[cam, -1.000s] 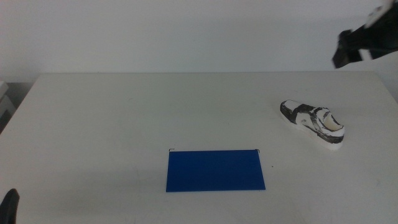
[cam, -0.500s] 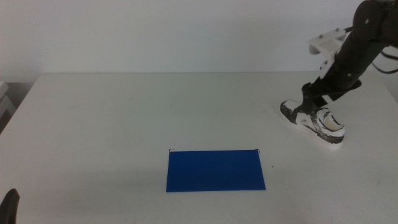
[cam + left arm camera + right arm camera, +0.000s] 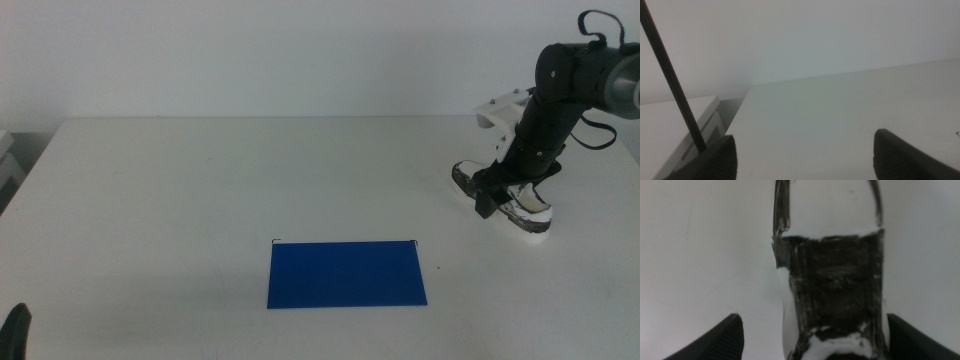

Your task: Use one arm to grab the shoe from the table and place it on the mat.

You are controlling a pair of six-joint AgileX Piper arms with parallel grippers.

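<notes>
The shoe (image 3: 531,209), white with black patches, lies on the white table (image 3: 250,180) at the far right, toe pointing back left. My right gripper (image 3: 503,190) is down over its middle, open. In the right wrist view the shoe (image 3: 832,275) sits between the two spread jaws of the right gripper (image 3: 814,326), the right one up against its side, the left one clear of it. The blue mat (image 3: 346,273) lies flat at the front centre, well left of the shoe. My left gripper (image 3: 15,326) waits at the front left corner, open and empty; it also shows in the left wrist view (image 3: 805,145).
A white boxy object (image 3: 8,160) stands off the table's left edge, also seen in the left wrist view (image 3: 675,125). A thin black cable (image 3: 670,80) crosses that view. A white wall rises behind the table.
My right arm has come down from the upper right and lowered its open gripper over the shoe. The shoe, the mat and the left gripper have not moved.
</notes>
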